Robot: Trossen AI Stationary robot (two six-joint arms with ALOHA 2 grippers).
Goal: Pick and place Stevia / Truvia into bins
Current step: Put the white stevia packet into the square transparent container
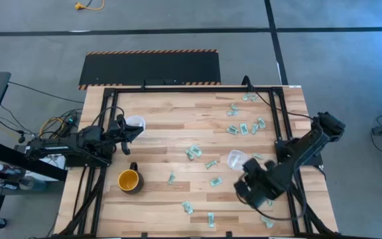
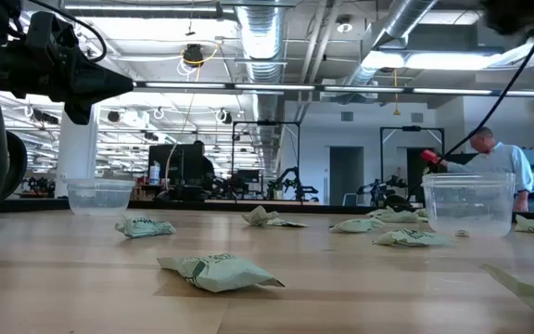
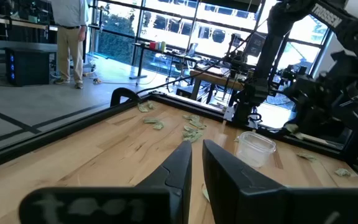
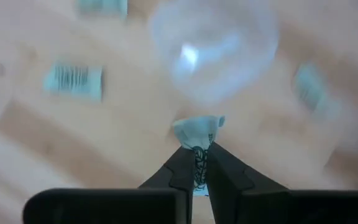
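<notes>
A: Sachet (image 4: 197, 132), small, pale green-and-white paper, crumpled, is pinched by one end between the right gripper (image 4: 196, 163) fingers, hanging just short of the round clear plastic cup (image 4: 213, 46) on the wooden table (image 1: 171, 129). More sachets (image 1: 192, 153) lie scattered around that cup, most of them beyond it toward the far table edge.

B: Handling?

A: Judged very light, limp, easily creased, not fragile. A flat edge pinch suits it; loose paper may slip or cling to a finger on release.

B: Other arm?

A: Left gripper (image 3: 194, 163) hovers well apart from that cup, beside the second clear cup (image 1: 135, 123) and near the yellow-orange mug (image 1: 129, 180), fingers nearly together, holding nothing.
</notes>
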